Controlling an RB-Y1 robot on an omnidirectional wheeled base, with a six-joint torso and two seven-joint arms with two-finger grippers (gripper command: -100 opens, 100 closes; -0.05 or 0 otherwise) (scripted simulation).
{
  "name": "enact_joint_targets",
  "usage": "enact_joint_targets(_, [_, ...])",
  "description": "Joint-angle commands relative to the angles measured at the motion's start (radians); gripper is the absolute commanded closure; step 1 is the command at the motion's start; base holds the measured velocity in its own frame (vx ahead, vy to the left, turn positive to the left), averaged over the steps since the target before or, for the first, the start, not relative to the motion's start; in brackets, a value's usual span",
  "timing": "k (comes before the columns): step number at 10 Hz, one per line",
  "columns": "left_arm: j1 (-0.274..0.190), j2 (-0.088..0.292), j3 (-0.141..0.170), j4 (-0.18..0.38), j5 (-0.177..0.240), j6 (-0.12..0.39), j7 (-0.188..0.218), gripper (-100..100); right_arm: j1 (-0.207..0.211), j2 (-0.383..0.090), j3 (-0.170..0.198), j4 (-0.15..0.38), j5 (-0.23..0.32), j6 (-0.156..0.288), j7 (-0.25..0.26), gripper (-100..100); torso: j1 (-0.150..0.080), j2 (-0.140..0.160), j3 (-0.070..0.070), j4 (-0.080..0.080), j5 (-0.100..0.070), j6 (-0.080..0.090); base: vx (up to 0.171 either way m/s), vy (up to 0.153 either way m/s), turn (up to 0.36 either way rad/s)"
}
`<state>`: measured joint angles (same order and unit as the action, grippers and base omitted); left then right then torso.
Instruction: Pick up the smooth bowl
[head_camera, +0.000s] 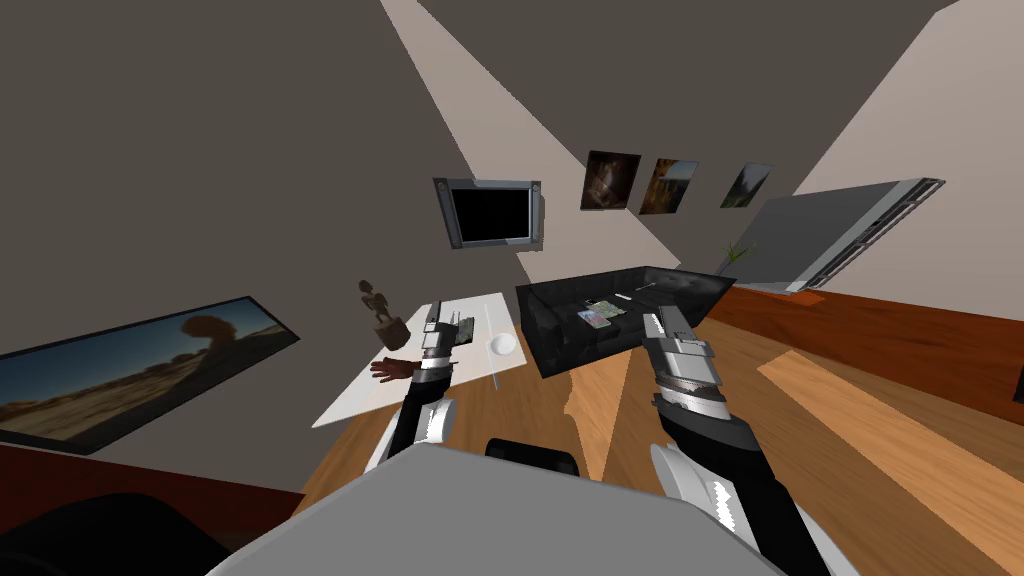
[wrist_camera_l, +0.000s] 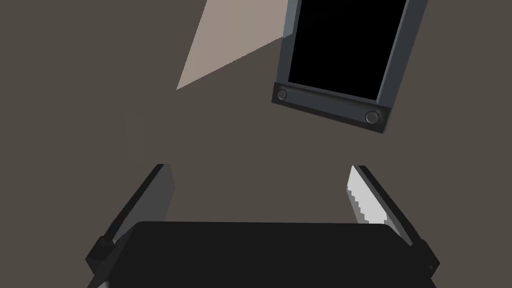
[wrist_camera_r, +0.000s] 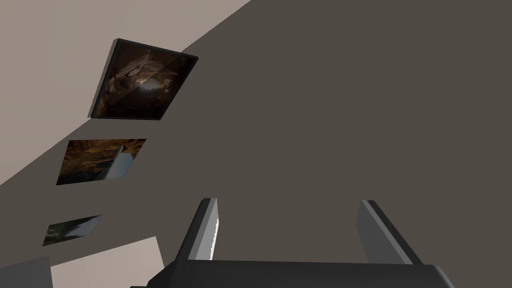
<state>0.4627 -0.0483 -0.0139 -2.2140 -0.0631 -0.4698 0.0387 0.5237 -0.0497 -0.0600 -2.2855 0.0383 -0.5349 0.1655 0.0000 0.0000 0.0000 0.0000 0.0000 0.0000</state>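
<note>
A small, smooth white bowl (head_camera: 502, 345) sits on the white table (head_camera: 365, 392), near its right edge. My left gripper (head_camera: 435, 314) hovers over the table just left of the bowl, apart from it. In the left wrist view the left gripper (wrist_camera_l: 257, 170) is open with nothing between its fingers, pointing at the grey wall. My right gripper (head_camera: 661, 318) is raised in front of the black sofa (head_camera: 560, 335), away from the table. Seen from the right wrist, the right gripper (wrist_camera_r: 287, 201) is also open and holds nothing.
On the table stand a dark figurine (head_camera: 384, 312), a brown hand-shaped piece (head_camera: 393, 368) and a greenish object (head_camera: 464, 329) beside my left hand. The black sofa carries flat items (head_camera: 597, 316). A dark screen (head_camera: 490, 212) hangs on the wall. Wood floor (head_camera: 850, 420) spreads to the right.
</note>
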Motion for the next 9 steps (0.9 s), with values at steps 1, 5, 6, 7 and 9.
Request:
enact_joint_targets(1, [-0.001,0.040,-0.002,0.010,0.001,0.010,0.001,-100,0.000,0.000,0.000,0.000,0.000,0.000,0.000,0,0.000,0.000,0.000,0.000,0.000,0.000,0.000,0.011,0.013])
enact_joint_targets(5, [-0.009,0.145,-0.016,0.069,0.010,0.071,0.008,-100,0.000,0.000,0.000,0.000,0.000,0.000,0.000,0,0.004,0.000,0.000,0.000,0.001,0.000,-0.006,0.048,0.024])
enact_joint_targets(6, [-0.013,0.164,-0.021,0.091,0.013,0.093,0.010,-100,0.000,0.000,0.000,0.000,0.000,0.000,0.000,0,0.004,0.000,0.000,0.000,0.001,0.000,0.000,0.078,0.031])
enact_joint_targets(7, [-0.016,0.181,-0.027,0.114,0.016,0.118,0.013,-100,0.000,0.000,0.000,0.000,0.000,0.000,0.000,0,0.005,0.000,0.000,0.000,0.001,0.000,-0.009,0.085,0.039])
enact_joint_targets(9, [-0.026,0.208,-0.039,0.166,0.024,0.174,0.019,-100,0.000,0.000,0.000,0.000,0.000,0.000,0.000,0,0.006,0.001,0.000,0.000,0.002,0.000,-0.008,0.093,0.044])
